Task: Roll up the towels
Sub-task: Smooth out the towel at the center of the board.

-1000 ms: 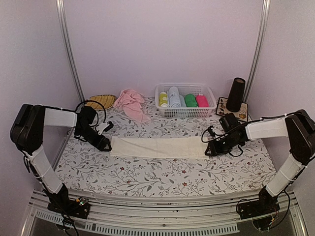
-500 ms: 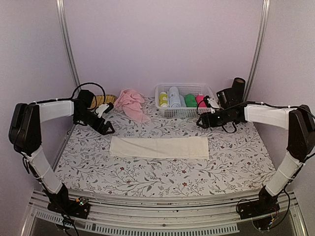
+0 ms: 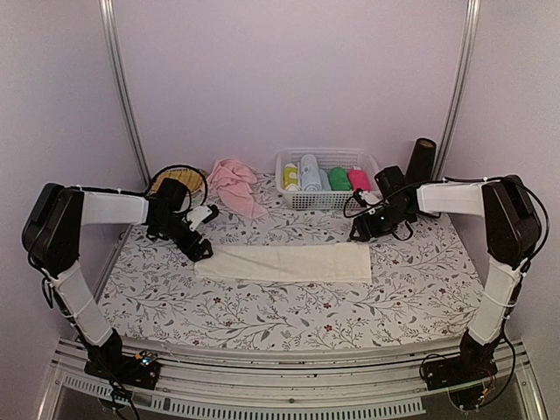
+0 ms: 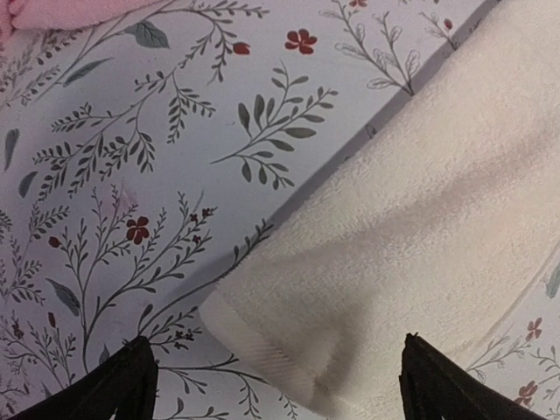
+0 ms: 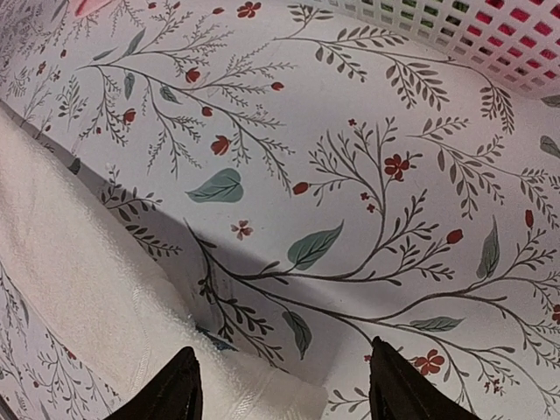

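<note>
cream towel (image 3: 284,262) lies long left-to-right; left jaws and right jaws, both apart, hang over its far corners.

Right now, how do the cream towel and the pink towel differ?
Pose: the cream towel lies flat as a long strip; the pink towel is crumpled. Place: the cream towel is central; the pink towel is at the back, left of the basket. Both are plain cloth, neither rolled.
</note>
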Robot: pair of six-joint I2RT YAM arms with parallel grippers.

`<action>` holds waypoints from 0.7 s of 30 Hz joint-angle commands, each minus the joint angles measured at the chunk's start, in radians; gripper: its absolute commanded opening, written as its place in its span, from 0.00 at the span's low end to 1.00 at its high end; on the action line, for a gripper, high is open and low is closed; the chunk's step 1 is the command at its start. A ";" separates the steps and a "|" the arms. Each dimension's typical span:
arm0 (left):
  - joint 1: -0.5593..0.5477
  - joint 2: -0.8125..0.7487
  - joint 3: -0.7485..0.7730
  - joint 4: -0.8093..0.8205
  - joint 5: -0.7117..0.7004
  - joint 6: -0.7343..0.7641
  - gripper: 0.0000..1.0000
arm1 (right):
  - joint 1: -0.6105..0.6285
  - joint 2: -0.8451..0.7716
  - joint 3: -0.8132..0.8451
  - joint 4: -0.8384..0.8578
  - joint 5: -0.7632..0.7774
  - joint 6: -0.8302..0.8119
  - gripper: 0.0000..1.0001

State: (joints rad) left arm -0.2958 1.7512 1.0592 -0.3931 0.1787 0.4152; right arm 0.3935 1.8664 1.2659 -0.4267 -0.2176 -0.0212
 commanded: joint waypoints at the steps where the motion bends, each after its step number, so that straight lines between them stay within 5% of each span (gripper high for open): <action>1: -0.026 0.031 -0.035 0.109 -0.163 0.010 0.97 | -0.008 0.058 0.012 -0.029 0.038 -0.032 0.66; 9: -0.044 0.056 -0.064 0.137 -0.258 0.021 0.97 | -0.007 0.109 0.010 0.005 0.151 -0.003 0.53; 21: -0.048 0.047 -0.136 0.160 -0.333 0.060 0.97 | 0.038 0.200 0.025 -0.032 0.354 -0.002 0.52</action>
State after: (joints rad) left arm -0.3363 1.7866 0.9745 -0.2356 -0.0711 0.4400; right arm 0.4198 2.0048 1.2888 -0.4206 0.0250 -0.0261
